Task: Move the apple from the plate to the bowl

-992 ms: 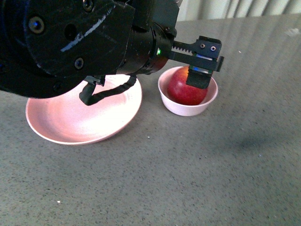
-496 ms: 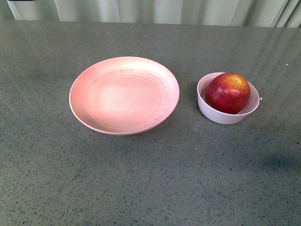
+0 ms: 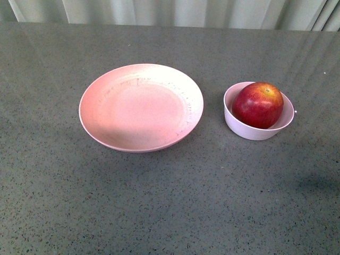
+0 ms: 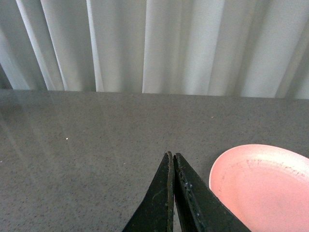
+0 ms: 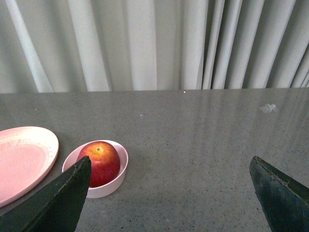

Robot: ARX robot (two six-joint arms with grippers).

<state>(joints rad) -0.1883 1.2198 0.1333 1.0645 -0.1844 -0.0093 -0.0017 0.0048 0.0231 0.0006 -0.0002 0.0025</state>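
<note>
Apple (image 3: pixel 257 105) sits in bowl (image 3: pixel 238 125) beside bare plate (image 3: pixel 141 107) on table (image 3: pixel 170 202); left gripper (image 4: pixel 172 157) pinched together, right gripper (image 5: pixel 170 169) spread wide, both clear of them.

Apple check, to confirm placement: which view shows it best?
The front view: the apple sits unobstructed in the bowl. The right wrist view shows it smaller, partly behind a finger; the left wrist view misses it.

glossy apple (image 3: pixel 257 105), matte plate (image 3: pixel 106 135) (pink) — speckled table (image 3: pixel 175 207)
</note>
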